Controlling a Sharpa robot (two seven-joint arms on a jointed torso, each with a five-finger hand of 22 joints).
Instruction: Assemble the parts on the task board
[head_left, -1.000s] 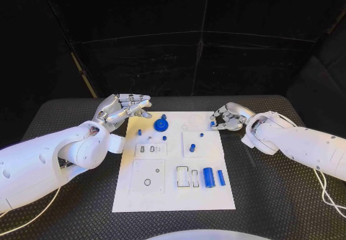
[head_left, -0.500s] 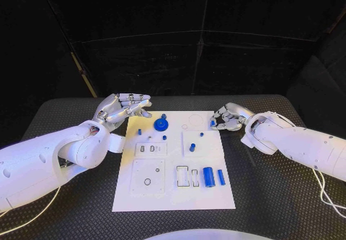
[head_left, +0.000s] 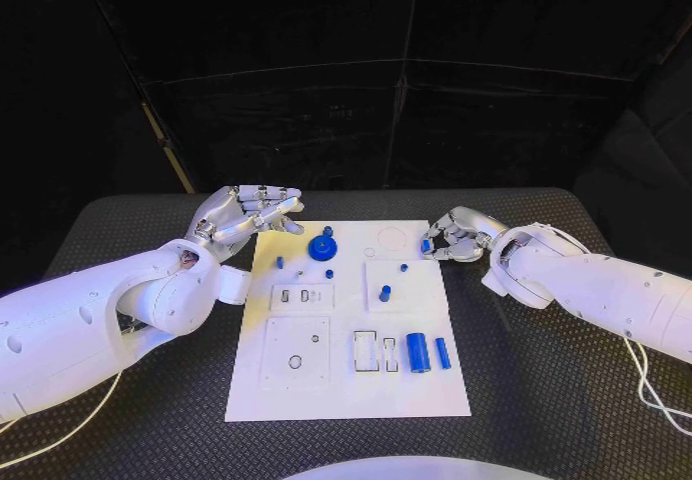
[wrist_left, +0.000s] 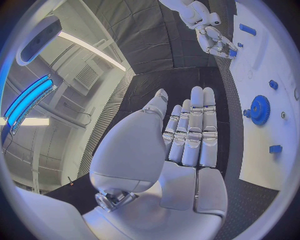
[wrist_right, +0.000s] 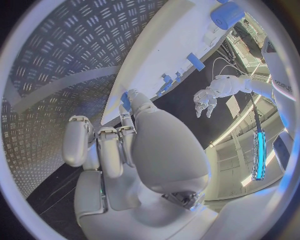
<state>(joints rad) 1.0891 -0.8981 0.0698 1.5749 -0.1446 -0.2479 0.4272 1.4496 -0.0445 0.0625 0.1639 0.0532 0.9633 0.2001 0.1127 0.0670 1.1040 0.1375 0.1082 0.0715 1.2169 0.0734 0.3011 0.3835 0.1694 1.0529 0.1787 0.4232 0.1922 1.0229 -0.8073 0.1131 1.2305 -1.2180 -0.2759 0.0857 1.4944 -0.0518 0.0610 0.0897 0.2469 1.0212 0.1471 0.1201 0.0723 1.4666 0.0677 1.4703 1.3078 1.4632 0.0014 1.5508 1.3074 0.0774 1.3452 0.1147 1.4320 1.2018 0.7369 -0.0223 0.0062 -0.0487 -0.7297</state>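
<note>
The task board lies in the middle of the black table, and I keep one hand at each of its far corners.

My left hand is at about 10 o'clock from the board's centre, above the far left corner. Its fingers are stretched out straight, close side by side, and it holds nothing. Just beside it on the board stands the blue gear, and near the gear are a few small blue pegs.

My right hand is at about 1 o'clock, at the far right edge of the board. Its fingers are curled in, and a small blue part sits at their tips, touching the board edge. In the right wrist view I see the same blue part between the thumb and a finger, so I think it is pinched there.

At about 4 o'clock from the centre lie two blue cylinders side by side, next to white rectangular slots. A short blue pin stands at the middle of the board.
</note>
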